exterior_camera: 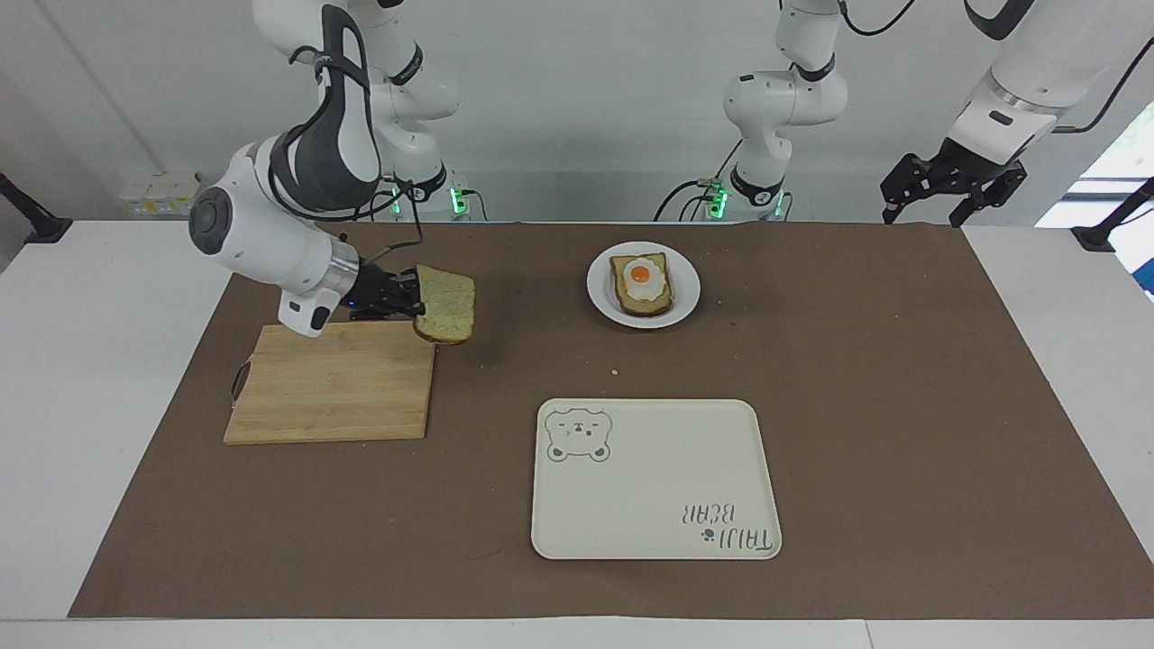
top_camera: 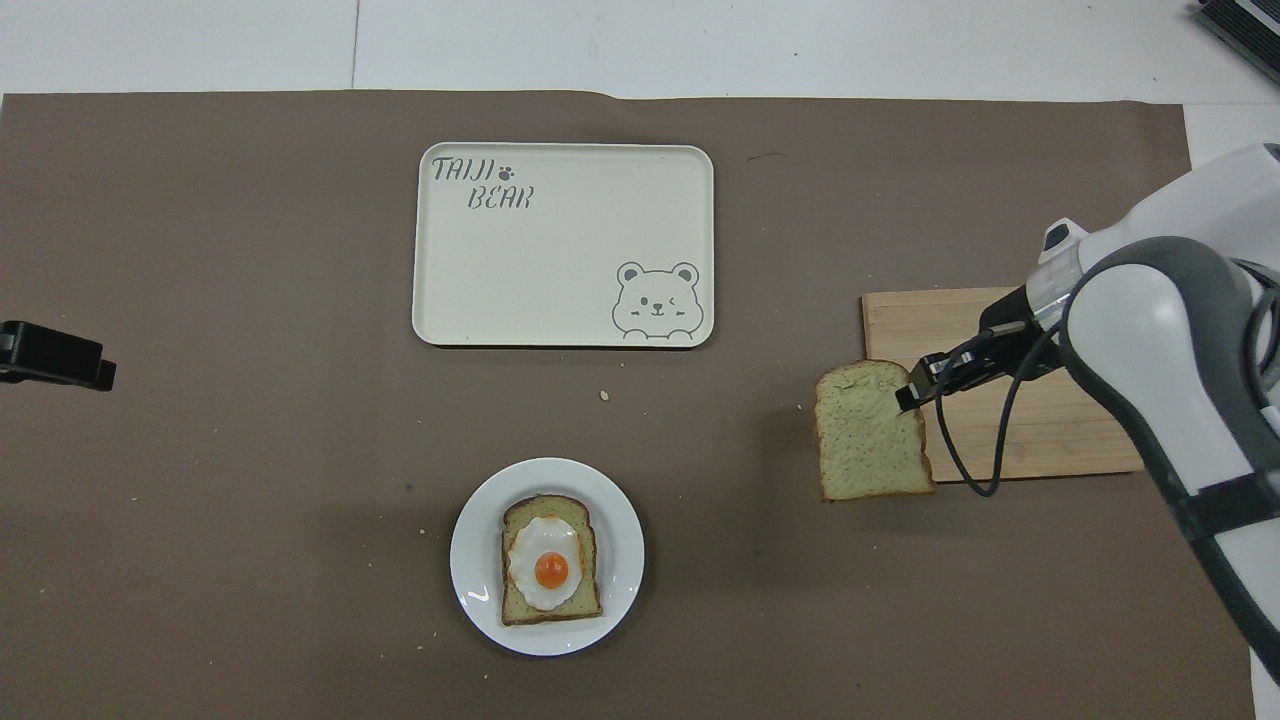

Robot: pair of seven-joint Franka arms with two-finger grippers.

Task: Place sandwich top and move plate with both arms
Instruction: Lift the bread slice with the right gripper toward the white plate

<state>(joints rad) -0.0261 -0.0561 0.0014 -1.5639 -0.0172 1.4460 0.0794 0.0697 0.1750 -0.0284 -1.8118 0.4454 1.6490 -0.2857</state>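
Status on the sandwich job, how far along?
Done: sandwich top is off the cutting board. In hand: right gripper holds it in the air at the board's edge. Left: set it on the egg toast, then move the plate; left gripper waits, open.

Egg toast [exterior_camera: 642, 285] on plate [exterior_camera: 685, 290]; tray [exterior_camera: 655, 479] farther out.

I see the sandwich top [exterior_camera: 445, 303], pale with brown crust, held aloft just off the cutting board [exterior_camera: 334, 383]. The plate [exterior_camera: 685, 290], white and round, sits well apart from that board.
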